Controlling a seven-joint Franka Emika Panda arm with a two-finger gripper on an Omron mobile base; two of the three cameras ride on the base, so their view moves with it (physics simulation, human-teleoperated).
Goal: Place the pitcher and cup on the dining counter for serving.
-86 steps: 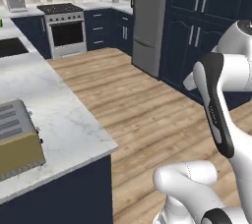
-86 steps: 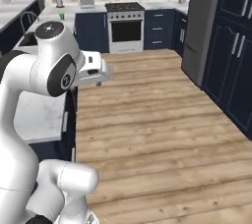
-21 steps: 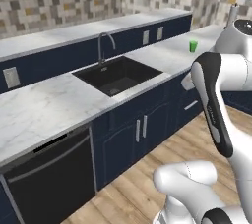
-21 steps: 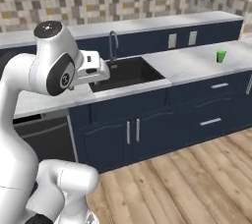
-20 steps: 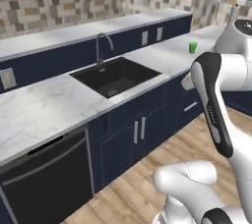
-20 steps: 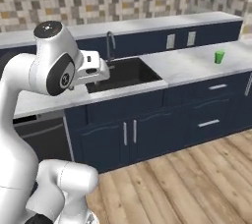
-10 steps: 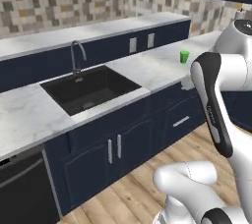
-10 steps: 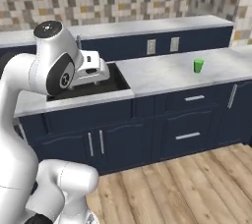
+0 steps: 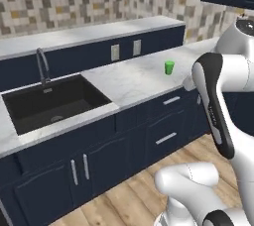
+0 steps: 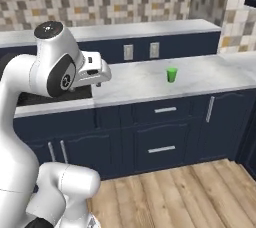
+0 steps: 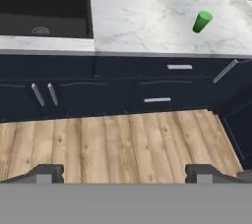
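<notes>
One task thing we see: small bright green plain cup (image 11: 202,22), upright on the marble desk (image 11: 142,21), well ahead of our pincer (image 11: 125,173) & off to its upper right in hand view. Pincer released, jaws wide, grasping nothing.

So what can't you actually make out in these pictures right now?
- What the cup holds: too small in both base views, and tilted away in the hand view.
- The sink: mostly behind the arm in the right base view.
- The faucet: cut off by the hand view's top edge.
</notes>
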